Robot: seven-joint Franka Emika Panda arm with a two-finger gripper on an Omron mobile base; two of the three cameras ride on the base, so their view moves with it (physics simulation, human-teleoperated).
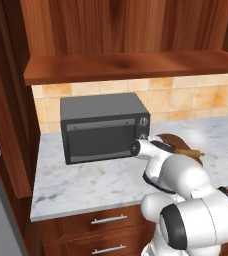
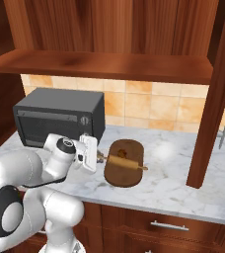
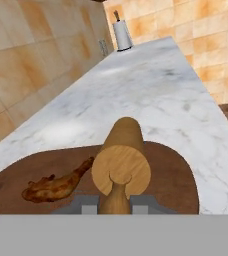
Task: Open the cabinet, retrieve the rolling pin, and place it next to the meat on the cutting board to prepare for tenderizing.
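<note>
The light-tan rolling pin [image 2: 126, 162] lies lengthwise across the dark oval cutting board [image 2: 129, 177] on the marble counter. My gripper [image 2: 100, 157] holds it low at the board's left end. In the hand view the two fingertips press on the pin's near handle, so my gripper [image 3: 116, 204] is shut on the rolling pin [image 3: 121, 160]. The meat [image 3: 56, 186], a small orange-brown lump, rests on the cutting board [image 3: 173, 175] just left of the pin, toward the tiled wall. The cabinet [image 1: 126, 30] hangs above the counter with its doors swung open.
A dark toaster oven [image 2: 60, 116] stands close to the left of the board. An open cabinet door [image 2: 213, 99] with a silver handle juts out over the counter at the right. A paper towel holder [image 3: 121, 32] stands far along the counter. Drawers [image 2: 168, 226] lie below.
</note>
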